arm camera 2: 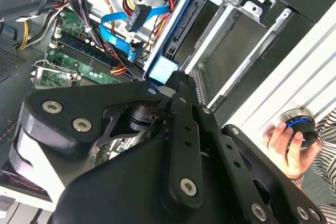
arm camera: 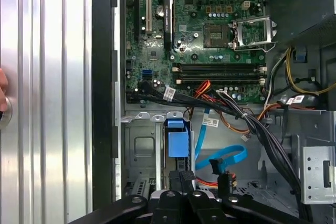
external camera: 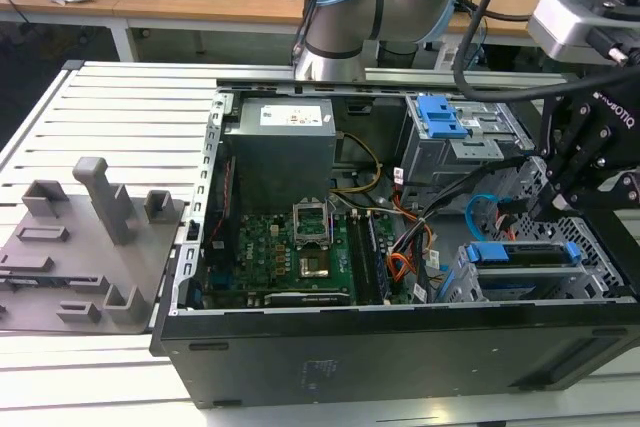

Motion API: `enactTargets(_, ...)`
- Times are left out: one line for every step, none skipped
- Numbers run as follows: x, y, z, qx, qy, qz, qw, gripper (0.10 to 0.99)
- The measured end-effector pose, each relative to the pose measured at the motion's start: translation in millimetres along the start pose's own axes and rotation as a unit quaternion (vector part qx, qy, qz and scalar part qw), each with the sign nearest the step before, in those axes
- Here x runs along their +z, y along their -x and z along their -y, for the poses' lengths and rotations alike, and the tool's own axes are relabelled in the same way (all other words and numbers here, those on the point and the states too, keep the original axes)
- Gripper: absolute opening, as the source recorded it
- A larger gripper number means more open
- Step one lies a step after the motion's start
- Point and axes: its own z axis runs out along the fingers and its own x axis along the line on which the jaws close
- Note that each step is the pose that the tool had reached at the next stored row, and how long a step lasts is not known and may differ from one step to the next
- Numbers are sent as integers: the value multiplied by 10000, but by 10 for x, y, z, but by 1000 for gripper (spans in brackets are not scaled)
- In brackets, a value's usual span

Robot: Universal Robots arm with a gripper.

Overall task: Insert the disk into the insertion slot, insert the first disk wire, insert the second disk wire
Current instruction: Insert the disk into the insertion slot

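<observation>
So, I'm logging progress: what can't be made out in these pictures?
- Exterior view: how deep the disk sits; the insertion slot's walls hide it.
- Second wrist view: the gripper blocks a little of the disk.
- First wrist view: the blue wire's far end, under black cables.

I see the computer case [external camera: 400, 347] as dark matt metal outside and pale bare metal inside. In the case, the insertion slot [external camera: 598, 259] is light-grey sheet metal full of little holes, and the disk [external camera: 523, 252] has a bright blue plastic frame, a bit shiny. Over the case, the gripper [arm camera 2: 179, 80] looks matt black. Beside the case, the table [external camera: 130, 107] is smooth ribbed metal, and the holder [external camera: 100, 217] on it is dull grey plastic.
</observation>
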Motion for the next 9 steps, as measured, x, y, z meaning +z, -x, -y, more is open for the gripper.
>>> enactTargets(30,0,2,0,1,0,10000,106)
enactTargets(59,0,5,0,2,0,10000,106)
enactTargets(85,0,7,0,2,0,10000,106)
enactTargets(118,0,9,0,3,-1,10000,106)
enactTargets(132,0,10,0,3,0,10000,106)
enactTargets(147,1,11,0,3,0,10000,106)
enactTargets(164,1,13,-1,3,0,10000,106)
enactTargets(174,1,17,-1,4,0,10000,106)
enactTargets(186,1,26,-1,4,0,10000,106)
